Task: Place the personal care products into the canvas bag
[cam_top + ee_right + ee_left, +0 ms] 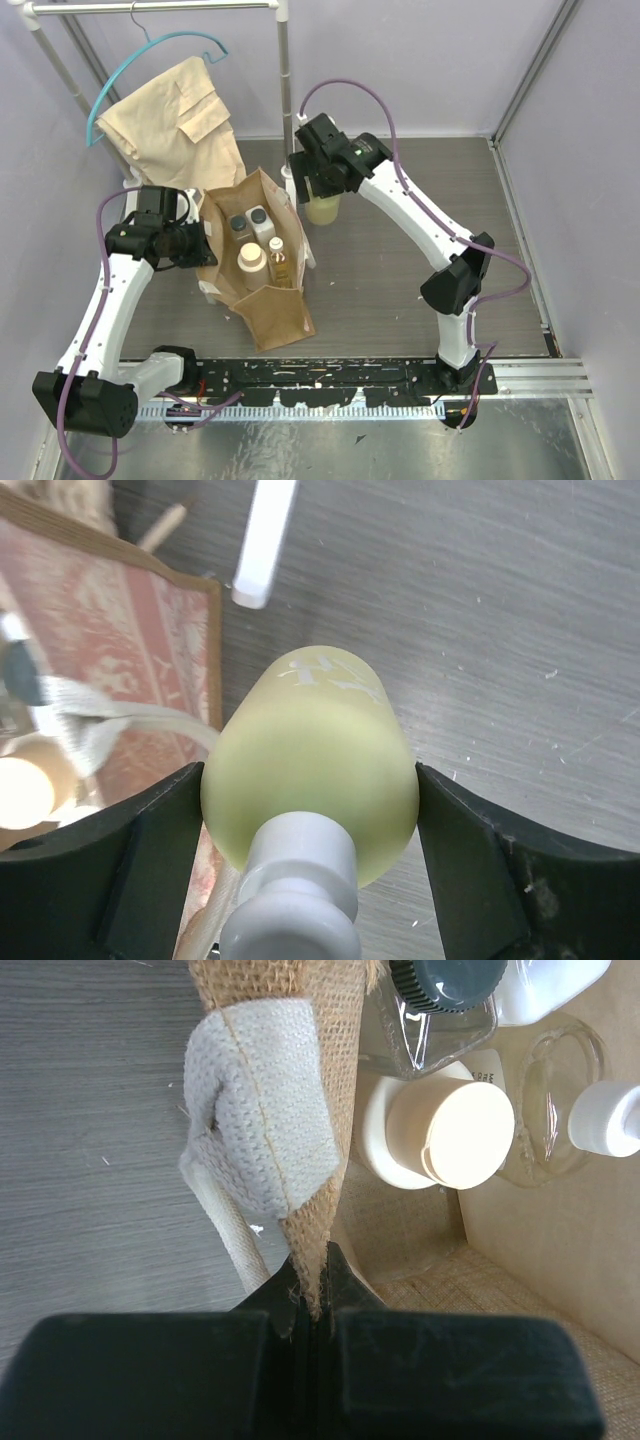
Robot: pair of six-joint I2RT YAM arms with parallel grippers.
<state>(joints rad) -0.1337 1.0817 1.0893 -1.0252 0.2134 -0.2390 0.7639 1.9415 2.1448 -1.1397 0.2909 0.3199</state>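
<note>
The canvas bag [270, 300] stands open on the table's left half. Inside it are the clear bottle with dark cap [237, 224], the white bottle with dark cap [259, 216], the squat cream jar [251, 258] and the amber bottle with white cap [277, 256]. My left gripper [203, 250] is shut on the bag's left rim [310, 1190], next to its pale strap patch [262, 1110]; the cream jar [450, 1130] shows just beyond. My right gripper [322, 188] is shut on the yellow-green bottle [310, 750] just right of the bag; it also shows in the top view [323, 208].
A beige garment [175, 125] hangs on a teal hanger from a white rack whose post [285, 90] stands just behind the bag and the right gripper. The rack's white foot [265, 540] lies beyond the bottle. Purple walls close the back and sides.
</note>
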